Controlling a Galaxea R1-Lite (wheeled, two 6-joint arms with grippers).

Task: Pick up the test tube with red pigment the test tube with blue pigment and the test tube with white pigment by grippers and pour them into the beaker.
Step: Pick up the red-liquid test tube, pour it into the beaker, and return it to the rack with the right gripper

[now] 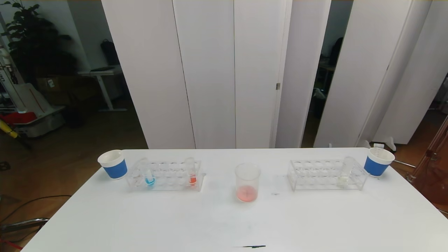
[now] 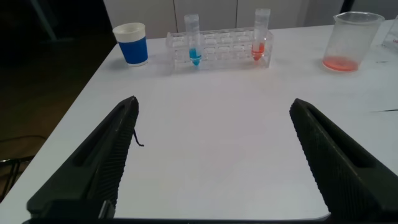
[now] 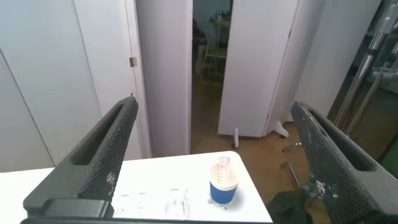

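The beaker (image 1: 247, 182) stands mid-table with a little red liquid at its bottom, and shows as the beaker (image 2: 355, 38) in the left wrist view too. A clear rack (image 1: 164, 176) to its left holds the test tube with blue pigment (image 1: 148, 175) and the test tube with red pigment (image 1: 191, 172). Another rack (image 1: 325, 175) on the right holds the test tube with white pigment (image 1: 344, 173). Neither arm shows in the head view. My left gripper (image 2: 213, 107) is open over bare table, well short of the blue tube (image 2: 193, 42) and red tube (image 2: 261, 37). My right gripper (image 3: 213, 106) is open and empty.
A blue-and-white paper cup (image 1: 113, 164) sits at the far left corner. A second cup (image 1: 378, 161) at the far right corner, also cup (image 3: 224, 185), holds a clear marked tube. White partition panels stand behind the table. A dark mark (image 1: 253, 246) lies near the front edge.
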